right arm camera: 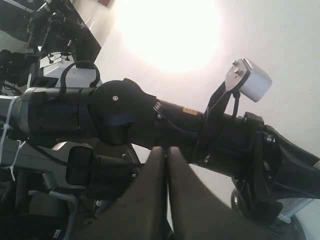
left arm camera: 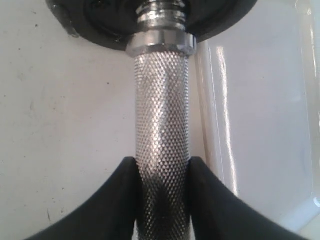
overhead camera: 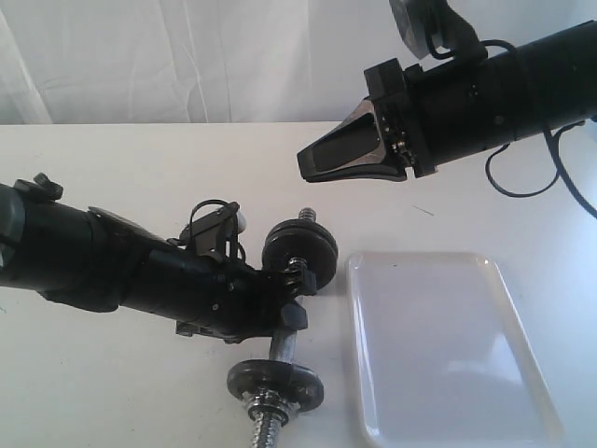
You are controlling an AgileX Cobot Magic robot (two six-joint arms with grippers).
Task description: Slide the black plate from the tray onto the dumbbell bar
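The dumbbell bar (overhead camera: 283, 343) lies on the white table just left of the tray (overhead camera: 438, 345). My left gripper (overhead camera: 291, 313) is shut on its knurled chrome middle (left arm camera: 162, 125), with a black finger pressed against each side. Two black plates sit on the bar's far end and another black disc (overhead camera: 275, 383) on its near end, where the thread sticks out. One of these discs (left arm camera: 100, 20) shows beyond a chrome collar in the left wrist view. No disc shows in the tray (left arm camera: 265, 125). My right gripper (overhead camera: 308, 161) hangs high above the table, shut and holding nothing (right arm camera: 166, 150).
The left arm (overhead camera: 112, 266) stretches across the table from the left edge. A dark cable (overhead camera: 522, 191) hangs from the right arm at the upper right. A white curtain closes off the back.
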